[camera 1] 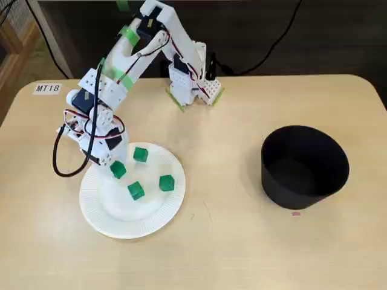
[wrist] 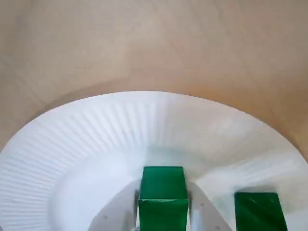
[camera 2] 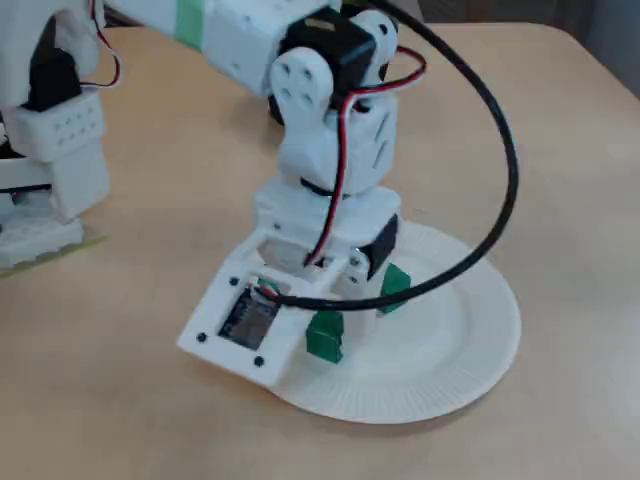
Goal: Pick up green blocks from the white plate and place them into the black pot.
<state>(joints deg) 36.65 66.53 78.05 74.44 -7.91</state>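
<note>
- The arm folds forward and down from its base, its wrist low over the plate's left edge in a fixed view.
- The gripper pinches a green block on the plate.
- The pot stands well apart.

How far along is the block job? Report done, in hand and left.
Done: nothing; the black pot shows no green inside. In hand: the claw straddles one green block sitting on the white plate; a firm grip cannot be confirmed. Left: that block plus three other green blocks on the plate, so all four.
</note>
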